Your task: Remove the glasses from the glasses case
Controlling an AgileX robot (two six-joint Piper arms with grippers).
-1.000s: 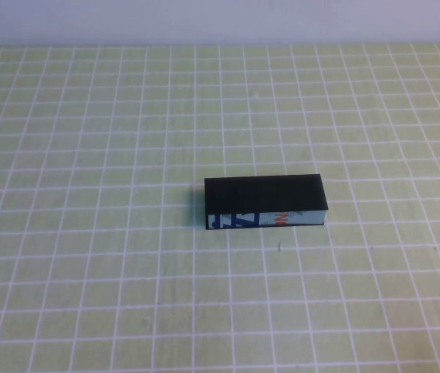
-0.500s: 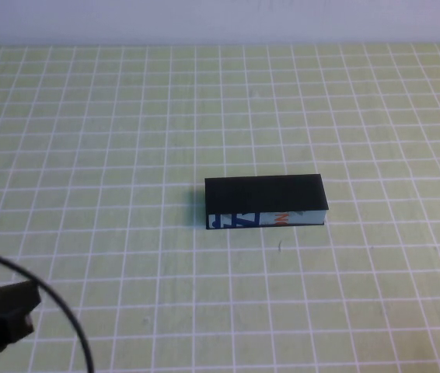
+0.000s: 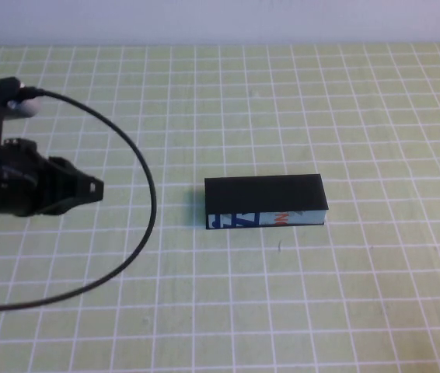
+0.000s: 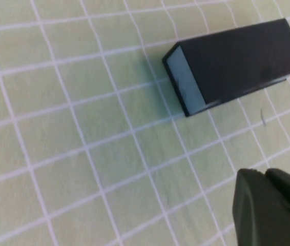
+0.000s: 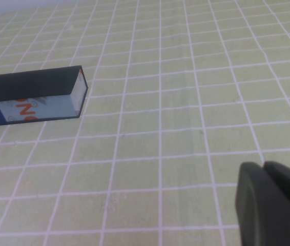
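Note:
The glasses case, a black box with a white-blue front, lies shut near the middle of the green grid mat; it also shows as a dark block in the left wrist view and at the edge of the right wrist view. The glasses are hidden. My left gripper hovers left of the case, well apart from it, fingers pressed together with nothing held. My right gripper is out of the high view, off to the case's right, shut and empty.
A black cable loops from the left arm over the mat between gripper and case. A pale wall runs along the far edge of the mat.
The left arm has come into the high view from the lower left corner and moved up and right toward the case, dragging its cable. The case has not moved.

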